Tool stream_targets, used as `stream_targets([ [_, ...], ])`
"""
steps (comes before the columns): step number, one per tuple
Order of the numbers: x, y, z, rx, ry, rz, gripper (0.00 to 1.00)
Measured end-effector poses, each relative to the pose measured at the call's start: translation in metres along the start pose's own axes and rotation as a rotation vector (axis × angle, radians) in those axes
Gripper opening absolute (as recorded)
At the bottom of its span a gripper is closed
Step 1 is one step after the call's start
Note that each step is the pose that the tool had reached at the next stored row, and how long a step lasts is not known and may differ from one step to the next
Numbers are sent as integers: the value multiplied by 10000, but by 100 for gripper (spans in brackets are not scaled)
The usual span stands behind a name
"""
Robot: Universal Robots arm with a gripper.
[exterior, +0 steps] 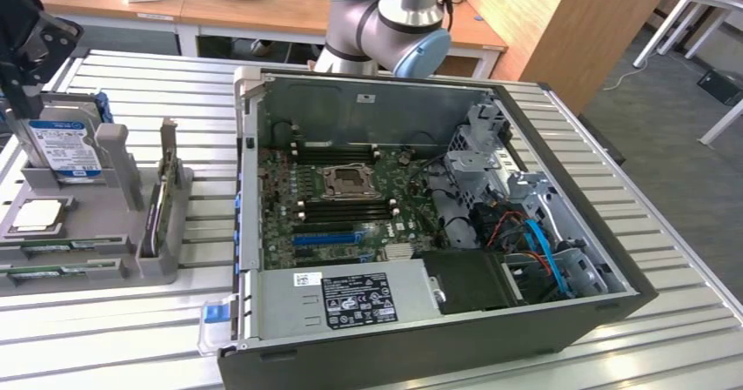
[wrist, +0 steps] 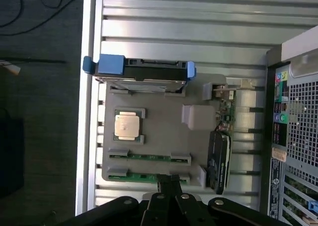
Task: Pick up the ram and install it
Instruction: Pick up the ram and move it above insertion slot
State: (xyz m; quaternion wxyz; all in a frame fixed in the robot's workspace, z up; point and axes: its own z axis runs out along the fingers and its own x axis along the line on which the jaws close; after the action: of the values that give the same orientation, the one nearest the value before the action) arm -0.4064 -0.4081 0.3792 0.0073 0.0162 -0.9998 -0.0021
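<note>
Grey holder [wrist: 164,131] on slatted metal table [wrist: 174,32], at the exterior view's left of the open computer case [exterior: 348,111].

The ram [wrist: 141,177] sits in the holder's outermost slot, a grey clip block at each end. It is a thin green stick. In the exterior view it [exterior: 56,273] is the stick nearest the camera.

Long axis: runs parallel to the hard drive's [wrist: 141,72] long edge, and roughly along the exterior view's left-right. One end points toward the case and the upright card with metal bracket [wrist: 218,159], the other toward the table's outer edge.

A second stick [wrist: 149,156] lies in the next slot, parallel and just beside it. The CPU chip [wrist: 129,125] sits between that stick and the hard drive.

Gripper [wrist: 169,179]: fingers pressed together, nothing pinched between them.

Ram relative to fingers: in the wrist view the joined tips fall across the ram, past its middle and toward the card-side end. The fingers run crosswise to the stick's long axis. Whether the tips touch the stick cannot be told.

In the exterior view the dark gripper body stands at upper left, by the hard-drive end of the holder. Ram not lifted.
</note>
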Motion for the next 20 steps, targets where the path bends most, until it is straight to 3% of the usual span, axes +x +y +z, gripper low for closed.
stream_targets([
  [13,0,0,0,531,125,-1818,11],
  [20,1,0,0,953,200,-2644,11],
])
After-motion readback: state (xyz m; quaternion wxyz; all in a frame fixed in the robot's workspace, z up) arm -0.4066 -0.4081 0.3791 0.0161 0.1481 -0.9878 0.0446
